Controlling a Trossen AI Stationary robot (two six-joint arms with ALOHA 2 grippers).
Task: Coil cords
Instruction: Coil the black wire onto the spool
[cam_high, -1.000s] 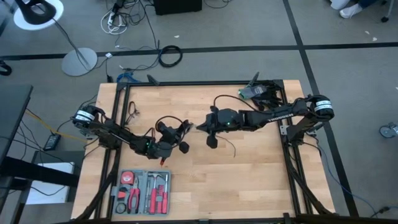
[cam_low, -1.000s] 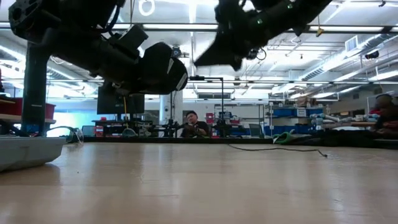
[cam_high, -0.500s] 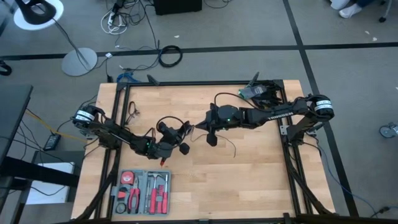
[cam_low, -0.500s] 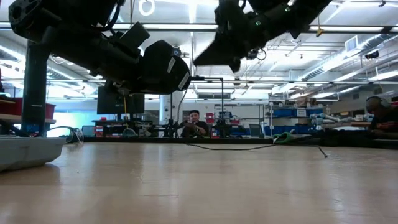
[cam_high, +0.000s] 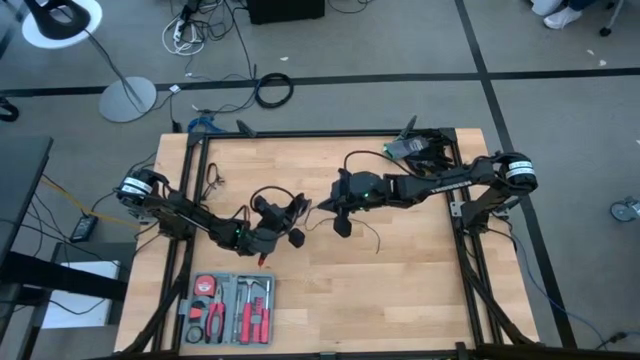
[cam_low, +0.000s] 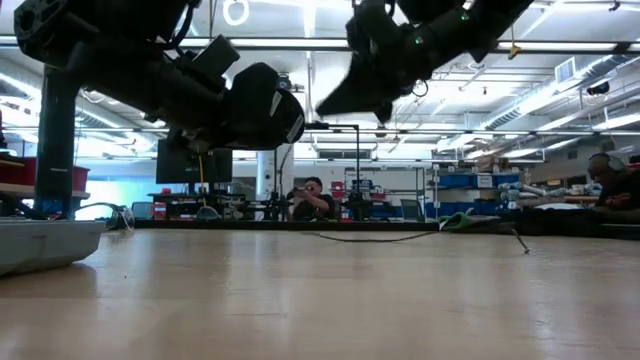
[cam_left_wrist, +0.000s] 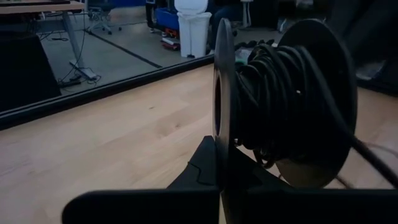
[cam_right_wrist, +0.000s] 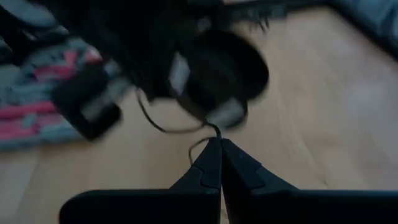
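The cords are one thin black cord wound on a round black spool (cam_left_wrist: 292, 93) with two flat discs. The spool hangs above the table's middle-left (cam_high: 277, 208), held by my left gripper (cam_left_wrist: 217, 152), which is shut. From the spool a strand runs across to my right gripper (cam_right_wrist: 216, 148), also shut, which hovers just right of the spool (cam_high: 318, 206). The cord's loose tail (cam_high: 372, 240) lies slack on the wood beneath the right gripper and shows as a thin line in the low view (cam_low: 390, 238). My left gripper pinches the rim of one spool disc (cam_left_wrist: 219, 130) between its two fingers, at the disc's lower edge. The fingers come nearly level from the table's left. The spool is lifted clear of the table, its discs on edge. My right gripper pinches a single strand of the cord (cam_right_wrist: 214, 132) between its fingertips, a short way from the spool. The fingers slant down from the table's right. The strand sags slack between the fingertips and the spool (cam_right_wrist: 227, 74).
An open tool set (cam_high: 232, 308) lies at the near left, and its edge shows in the low view (cam_low: 45, 245). A grey-green device (cam_high: 420, 148) sits at the far right corner. Bare wood lies in the middle and near right. People sit in the room beyond the table.
The slack cord on the table has slid, and in the low view its line now reaches farther toward the spool's side than a second ago. Both grippers have stayed shut and nearly in place.
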